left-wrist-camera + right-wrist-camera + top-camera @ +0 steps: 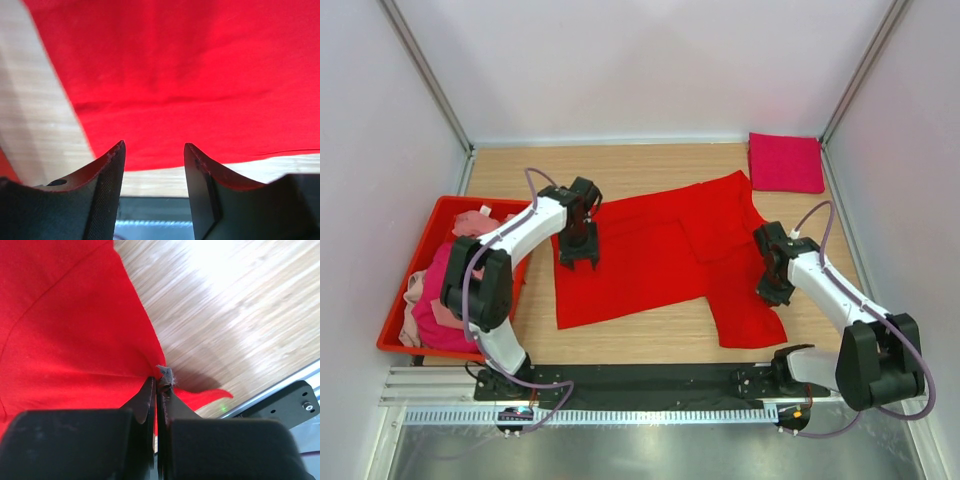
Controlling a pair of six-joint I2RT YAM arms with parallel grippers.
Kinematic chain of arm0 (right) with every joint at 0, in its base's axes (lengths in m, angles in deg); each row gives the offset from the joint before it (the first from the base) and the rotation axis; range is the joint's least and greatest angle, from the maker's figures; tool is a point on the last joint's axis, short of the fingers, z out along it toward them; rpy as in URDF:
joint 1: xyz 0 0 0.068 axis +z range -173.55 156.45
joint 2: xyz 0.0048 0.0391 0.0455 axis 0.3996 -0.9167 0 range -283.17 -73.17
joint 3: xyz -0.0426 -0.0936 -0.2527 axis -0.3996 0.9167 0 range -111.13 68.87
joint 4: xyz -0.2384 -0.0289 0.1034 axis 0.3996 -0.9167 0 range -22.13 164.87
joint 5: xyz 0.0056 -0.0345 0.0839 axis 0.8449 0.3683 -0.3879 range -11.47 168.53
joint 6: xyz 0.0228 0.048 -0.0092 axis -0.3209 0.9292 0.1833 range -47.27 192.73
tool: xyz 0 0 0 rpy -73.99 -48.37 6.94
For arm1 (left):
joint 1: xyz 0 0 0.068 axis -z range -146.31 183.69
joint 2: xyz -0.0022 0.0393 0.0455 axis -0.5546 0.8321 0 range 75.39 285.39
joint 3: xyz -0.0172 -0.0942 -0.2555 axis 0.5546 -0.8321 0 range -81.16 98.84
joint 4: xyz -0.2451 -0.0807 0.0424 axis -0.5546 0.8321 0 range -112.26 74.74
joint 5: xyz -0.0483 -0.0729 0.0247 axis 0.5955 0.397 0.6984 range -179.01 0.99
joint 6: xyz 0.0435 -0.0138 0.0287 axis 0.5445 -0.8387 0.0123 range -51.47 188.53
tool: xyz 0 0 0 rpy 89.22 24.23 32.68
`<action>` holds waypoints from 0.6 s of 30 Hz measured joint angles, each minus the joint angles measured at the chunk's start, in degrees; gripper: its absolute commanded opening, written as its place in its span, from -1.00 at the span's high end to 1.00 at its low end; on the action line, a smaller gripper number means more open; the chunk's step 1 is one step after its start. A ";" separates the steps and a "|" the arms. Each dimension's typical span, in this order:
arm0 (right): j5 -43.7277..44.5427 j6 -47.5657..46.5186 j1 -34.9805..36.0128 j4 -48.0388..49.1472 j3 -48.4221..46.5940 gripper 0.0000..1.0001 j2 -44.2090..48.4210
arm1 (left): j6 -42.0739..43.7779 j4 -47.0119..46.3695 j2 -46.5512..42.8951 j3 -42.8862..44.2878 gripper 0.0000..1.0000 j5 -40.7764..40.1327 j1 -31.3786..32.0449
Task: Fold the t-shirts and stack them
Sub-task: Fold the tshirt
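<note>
A bright red t-shirt (650, 260) lies spread across the middle of the wooden table, with part of its right side doubled over. My left gripper (578, 255) hangs over the shirt's left part. In the left wrist view its jaws (154, 150) stand open above the red cloth (190, 75), with nothing between them. My right gripper (772, 290) is at the shirt's right edge. In the right wrist view it (159, 382) is shut on the hem of the red cloth (70, 330). A folded magenta t-shirt (785, 162) lies at the back right corner.
A red plastic bin (460, 204) stands at the left edge, holding crumpled pale pink (418, 300) and magenta (445, 285) shirts. White walls enclose the table on three sides. A black rail (650, 380) runs along the near edge between the arm bases.
</note>
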 measured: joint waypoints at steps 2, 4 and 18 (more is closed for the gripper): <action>0.92 0.31 -0.83 -0.44 -0.02 0.98 0.76 | -0.15 0.72 -0.81 -3.13 0.09 -0.02 0.00; 1.18 0.28 -1.29 -0.57 -0.02 0.98 0.81 | -0.57 1.57 -1.68 -6.03 0.16 -0.37 0.00; 0.24 -2.21 -1.40 0.42 -0.02 0.98 -2.86 | -11.39 6.05 -12.96 -22.93 0.12 -3.15 0.09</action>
